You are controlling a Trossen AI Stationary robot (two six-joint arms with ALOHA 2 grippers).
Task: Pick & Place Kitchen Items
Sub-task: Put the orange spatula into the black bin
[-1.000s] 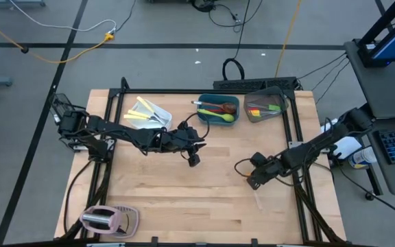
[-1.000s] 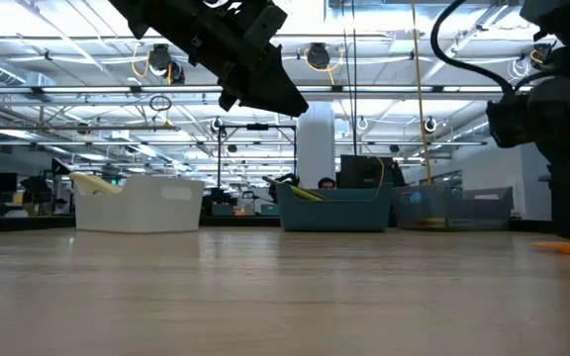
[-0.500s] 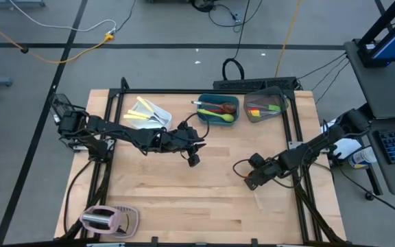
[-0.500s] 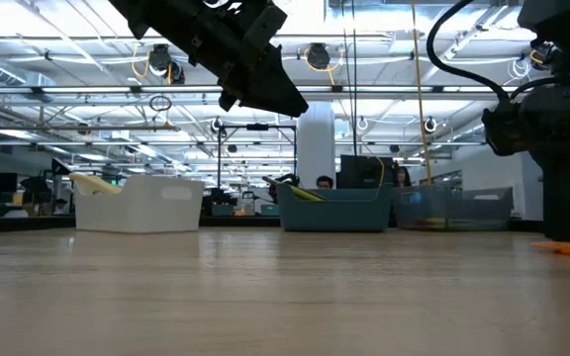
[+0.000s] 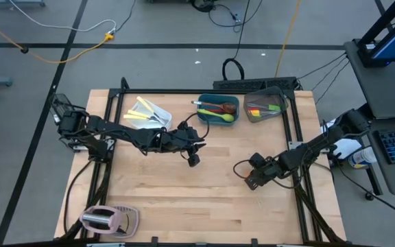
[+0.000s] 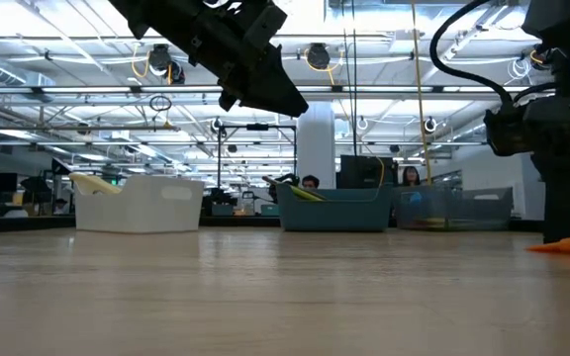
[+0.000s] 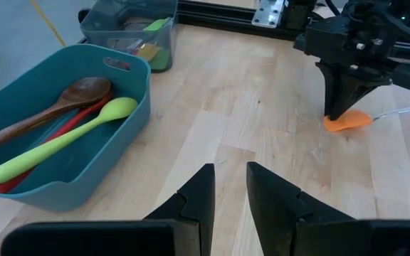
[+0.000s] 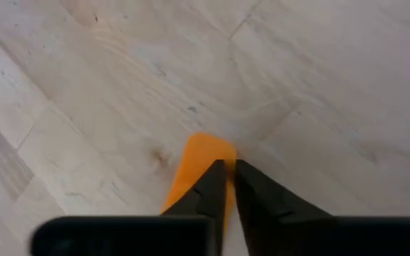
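An orange spatula (image 7: 353, 121) with a clear handle (image 7: 408, 109) lies on the wooden table (image 5: 184, 199), toward its right side. My right gripper (image 8: 228, 165) stands over it, pointing down, shut on its orange blade. My left gripper (image 7: 230, 174) hangs above the table's middle (image 5: 193, 161), open by a narrow gap and holding nothing. The teal tub (image 5: 218, 110) holds a wooden, a red and a green spoon. Yellow-handled knives lie in the white tub (image 5: 146, 113), and small spatulas lie in the grey tub (image 5: 265, 106). My right gripper comes at the spatula from above, fingers pointing down. Its two fingertips (image 8: 212, 174) stand close together on the orange blade (image 8: 203, 151), which shows just ahead of them and beside one finger. The blade is at table height, and the clear handle trails away along the wood.
The three tubs stand in a row along the far edge. A pinkish toaster (image 5: 105, 219) sits at the near left corner. Bare wood lies between the two arms. People show in the room beyond the table (image 6: 310, 182).
My right gripper has shifted a little toward the table's near left, over the orange spatula. In the low view, the spatula's end now sits slightly higher and more tilted than before.
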